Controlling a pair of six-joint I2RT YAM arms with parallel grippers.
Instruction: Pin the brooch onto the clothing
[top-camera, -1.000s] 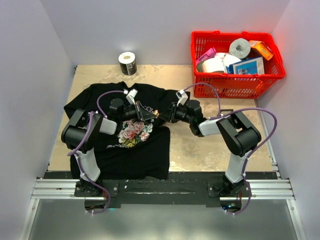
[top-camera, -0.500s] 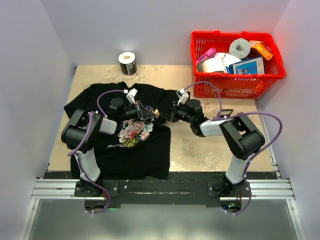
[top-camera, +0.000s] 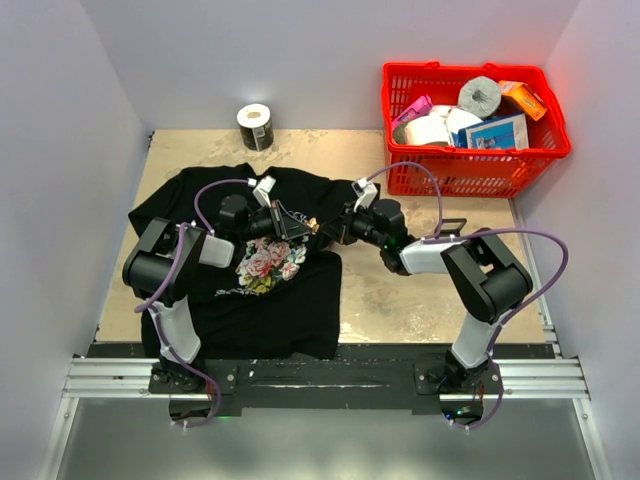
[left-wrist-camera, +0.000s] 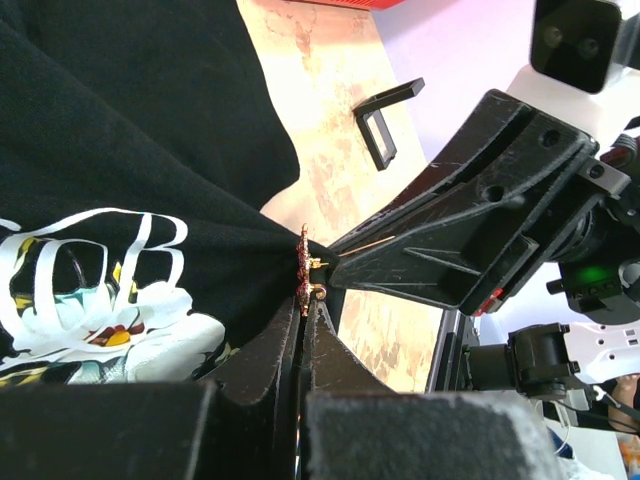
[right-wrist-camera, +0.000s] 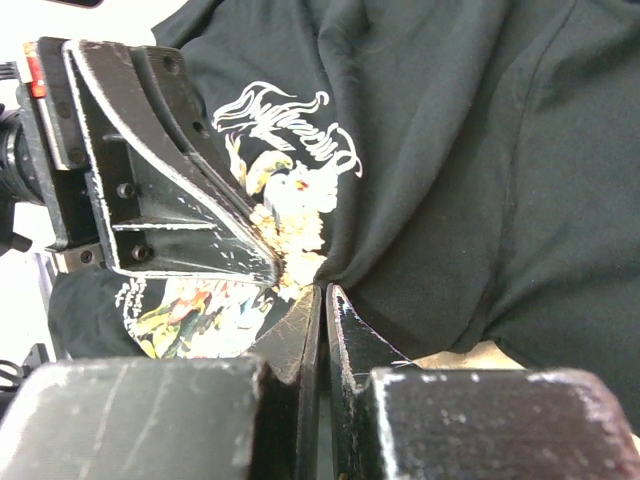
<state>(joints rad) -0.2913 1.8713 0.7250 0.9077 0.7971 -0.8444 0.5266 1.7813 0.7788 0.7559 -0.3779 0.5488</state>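
The tiny dark-red flower-shaped brooch with a gold back (left-wrist-camera: 303, 270) stands on edge at the right chest side of the black short-sleeved T-shirt (top-camera: 290, 300), where the cloth is drawn up into a small peak against it. Directly below the brooch in the left wrist view, the left tool (left-wrist-camera: 303, 325) is closed, its two black fingers pressed together with the brooch's lower edge pinched at their tips. From the other side of the brooch the right tool (left-wrist-camera: 335, 268) comes in point first, its jaws closed to a thin seam and its tip touching the short gold stubs on the brooch's back (whether it actually holds one of them cannot be told). Just beside the brooch on the cloth lie the printed pink roses (top-camera: 268, 262) and the white script lettering (left-wrist-camera: 100, 240). The shirt is spread flat on the worn tan desk (top-camera: 420, 290). A small black rectangular frame (top-camera: 452, 224) lies on the bare desk to the right of the brooch. Well apart from the brooch, at the back right, stands a red plastic basket (top-camera: 460, 178) full of packets and rolls; at the back left, a white roll with a black label (top-camera: 256, 126).
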